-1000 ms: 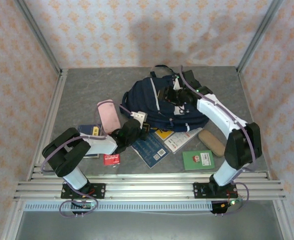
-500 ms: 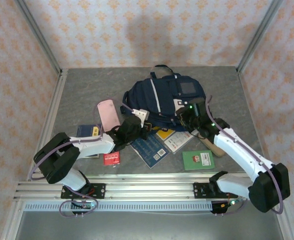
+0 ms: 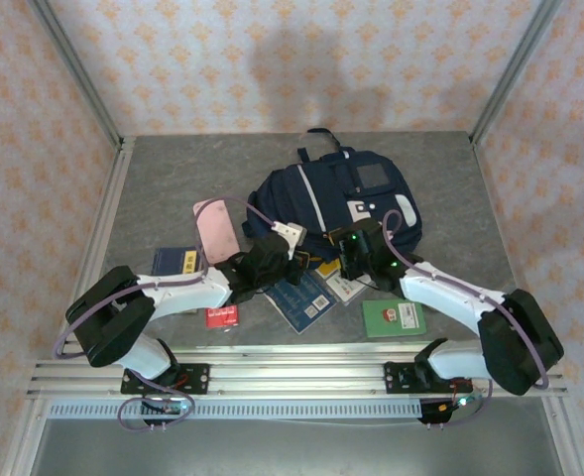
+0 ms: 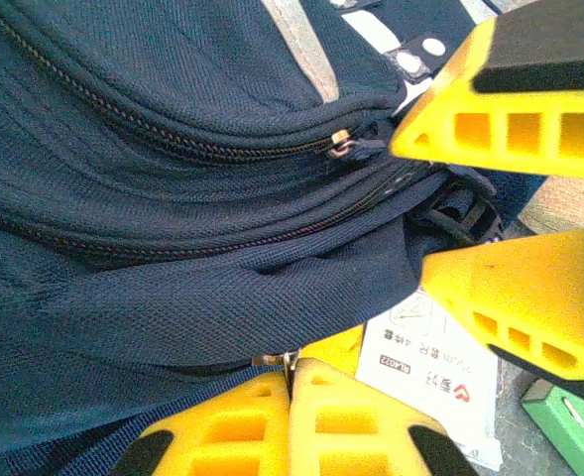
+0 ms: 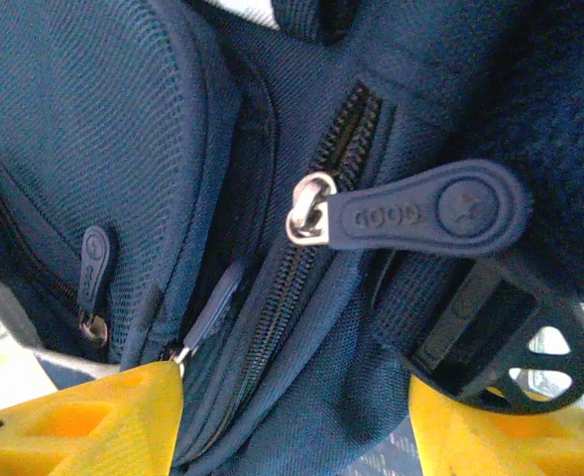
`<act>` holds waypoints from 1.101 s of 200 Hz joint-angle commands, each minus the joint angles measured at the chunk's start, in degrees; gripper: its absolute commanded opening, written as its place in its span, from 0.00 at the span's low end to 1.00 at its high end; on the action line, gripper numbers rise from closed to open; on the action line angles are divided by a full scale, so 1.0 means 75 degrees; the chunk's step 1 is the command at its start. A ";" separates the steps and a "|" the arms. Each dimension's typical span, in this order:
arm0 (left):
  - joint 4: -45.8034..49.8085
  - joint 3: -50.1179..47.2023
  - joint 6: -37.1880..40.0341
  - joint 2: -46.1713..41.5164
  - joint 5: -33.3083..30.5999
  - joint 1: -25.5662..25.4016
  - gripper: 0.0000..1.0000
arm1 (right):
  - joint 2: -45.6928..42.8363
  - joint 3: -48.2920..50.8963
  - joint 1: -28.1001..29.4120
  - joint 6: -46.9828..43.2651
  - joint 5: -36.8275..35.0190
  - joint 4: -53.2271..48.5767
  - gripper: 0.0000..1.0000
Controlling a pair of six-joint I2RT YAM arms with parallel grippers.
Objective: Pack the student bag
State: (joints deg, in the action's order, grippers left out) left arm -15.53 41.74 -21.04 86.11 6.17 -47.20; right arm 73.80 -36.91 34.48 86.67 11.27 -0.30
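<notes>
– Where was the student bag point(image 3: 336, 198) when you looked in?

– It was lying flat in the middle of the grey table point(image 3: 163, 178), handle towards the back wall, white patches and the pale stripe facing up. Everything else sat around it.

– Starting from its left?

– A pink case point(image 3: 215, 230) lay just off the bag's left side. Nearer the arms than that were a red card point(image 3: 222, 315) and a blue book point(image 3: 299, 297), the book poking out from under the bag's near edge.

– And the left gripper point(image 4: 290, 375)?

– It was down at the bag's near-left corner with its yellow fingers pressed flat together, tips right against the navy cloth. Whether any fabric was caught between them, I couldn't tell.

– The right gripper point(image 4: 410, 206)?

– That one was at the bag's near edge too, just right of the other, with its fingers spread apart. Between them lay the bag's zips, a rubber zip pull point(image 5: 420, 210) lying sideways and a black strap buckle point(image 5: 510, 337). I saw nothing pinched.

– Anything further right?

– A white printed sheet point(image 4: 435, 372) stuck out from beneath the bag's near edge, and a green booklet point(image 3: 393, 317) lay apart from the bag, closer to the right arm's base
</notes>
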 commanded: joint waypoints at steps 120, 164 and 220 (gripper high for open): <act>0.0134 -0.0127 -0.0031 -0.0035 -0.0877 -0.0116 0.32 | 0.0777 0.0157 0.0032 -0.1162 -0.1021 0.0369 0.39; 0.0182 -0.0451 -0.0297 -0.0663 -0.1520 -0.0092 0.40 | 0.0341 0.0679 0.0033 -0.0340 -0.1103 0.0531 0.59; 0.0181 -0.0608 -0.0276 -0.0840 -0.1364 -0.0058 0.41 | 0.0079 0.1192 0.0032 0.0420 -0.1102 0.1150 0.61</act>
State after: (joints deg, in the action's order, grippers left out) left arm -14.48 38.28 -22.65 79.83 -3.55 -47.64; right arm 74.54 -29.45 34.83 86.52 4.84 6.02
